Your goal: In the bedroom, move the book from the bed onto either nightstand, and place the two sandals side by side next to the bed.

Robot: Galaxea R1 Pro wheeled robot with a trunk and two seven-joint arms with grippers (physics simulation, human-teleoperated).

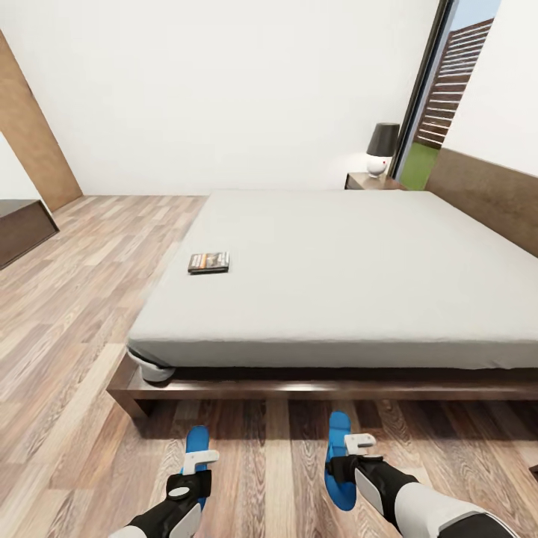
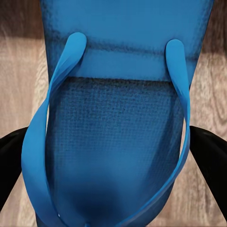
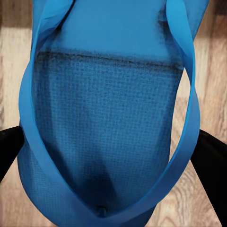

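The book (image 1: 208, 262) lies flat on the grey mattress of the bed (image 1: 359, 276), near its left edge. A nightstand (image 1: 371, 181) stands at the bed's far corner. Two blue sandals are down by the floor in front of the bed frame. My left gripper (image 1: 200, 459) is shut on the left sandal (image 1: 196, 442); its black fingers (image 2: 10, 165) press that sandal (image 2: 113, 123) from both sides. A little apart to the right, my right gripper (image 1: 357, 445) is shut on the right sandal (image 1: 338, 456), whose sole (image 3: 109, 118) sits between the fingers (image 3: 210, 161).
A lamp (image 1: 381, 148) with a black shade stands on the nightstand, beside a tall window (image 1: 448, 90). The dark headboard (image 1: 486, 194) runs along the right wall. A dark low cabinet (image 1: 22, 228) sits at the left. Wood-plank floor (image 1: 67, 314) stretches left of the bed.
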